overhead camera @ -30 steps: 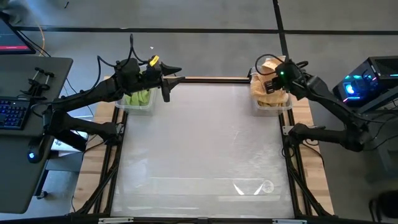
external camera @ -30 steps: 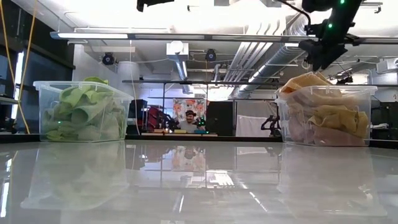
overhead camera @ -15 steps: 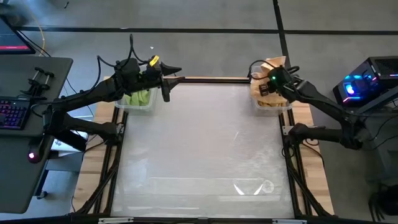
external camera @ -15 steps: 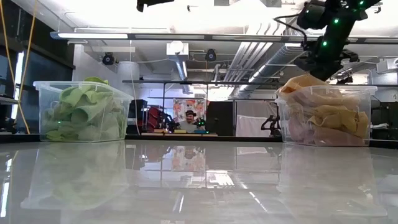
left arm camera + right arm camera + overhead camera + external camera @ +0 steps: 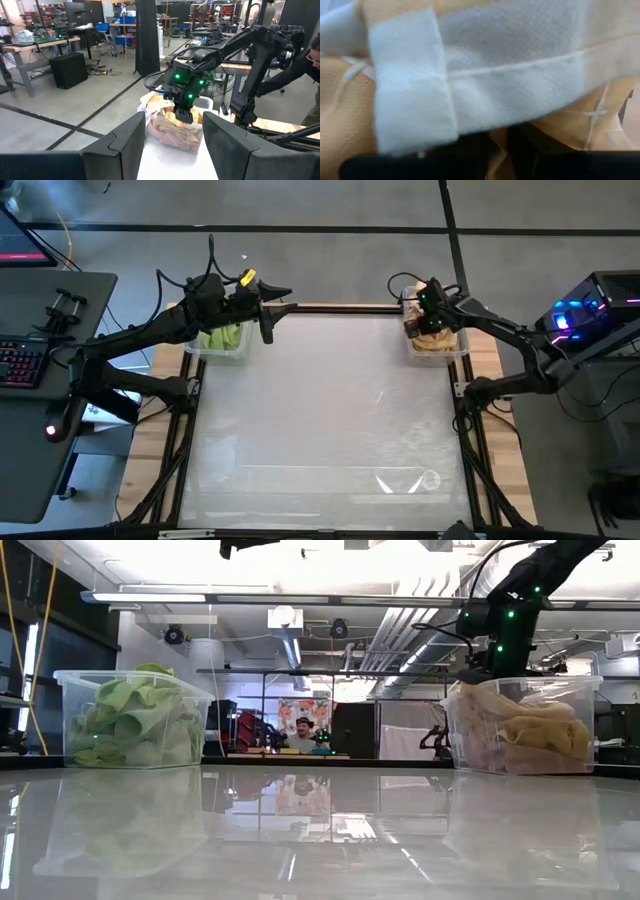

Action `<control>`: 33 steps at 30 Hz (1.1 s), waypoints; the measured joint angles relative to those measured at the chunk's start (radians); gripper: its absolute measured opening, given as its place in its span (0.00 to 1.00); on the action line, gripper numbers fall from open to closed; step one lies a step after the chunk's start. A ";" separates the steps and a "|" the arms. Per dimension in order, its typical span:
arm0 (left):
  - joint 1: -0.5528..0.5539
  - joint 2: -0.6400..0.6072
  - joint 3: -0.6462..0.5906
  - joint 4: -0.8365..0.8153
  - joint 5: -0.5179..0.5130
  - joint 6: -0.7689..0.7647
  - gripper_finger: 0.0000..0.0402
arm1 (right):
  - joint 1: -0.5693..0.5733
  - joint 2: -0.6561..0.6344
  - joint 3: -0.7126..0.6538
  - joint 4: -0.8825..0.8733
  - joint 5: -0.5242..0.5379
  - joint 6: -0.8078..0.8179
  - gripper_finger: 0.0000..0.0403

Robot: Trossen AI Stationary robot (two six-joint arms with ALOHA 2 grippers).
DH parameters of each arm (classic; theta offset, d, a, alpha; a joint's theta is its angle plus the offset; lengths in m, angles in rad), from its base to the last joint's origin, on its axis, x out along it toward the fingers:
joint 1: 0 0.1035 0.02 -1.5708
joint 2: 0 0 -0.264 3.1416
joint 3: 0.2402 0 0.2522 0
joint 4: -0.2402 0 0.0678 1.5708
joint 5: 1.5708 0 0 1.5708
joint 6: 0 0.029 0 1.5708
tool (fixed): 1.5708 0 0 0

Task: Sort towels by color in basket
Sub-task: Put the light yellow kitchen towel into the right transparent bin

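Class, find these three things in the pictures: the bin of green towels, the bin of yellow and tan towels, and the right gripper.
Bin of green towels (image 5: 130, 725): low view, front wall.
Bin of yellow and tan towels (image 5: 520, 735): low view, front wall.
Right gripper (image 5: 184, 116): left wrist view, fingertips down in the towels.

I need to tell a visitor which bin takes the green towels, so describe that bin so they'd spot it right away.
Look at the table's far edge, where two clear bins sit at opposite corners. The green bin is at the far left corner, under the left arm. It alone holds lime and sage towels; the other bin holds tan, yellow and pink ones.
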 joint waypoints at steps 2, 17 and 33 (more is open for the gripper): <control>0.000 0.000 0.000 0.000 0.000 0.000 0.46 | -0.004 -0.006 0.012 -0.019 0.000 0.002 0.14; 0.000 0.000 0.000 0.000 0.000 0.000 0.46 | -0.006 -0.087 0.394 -0.454 -0.195 0.064 0.41; 0.000 0.000 0.000 0.001 0.000 0.000 0.46 | -0.121 -0.014 0.109 0.014 -0.200 0.072 0.08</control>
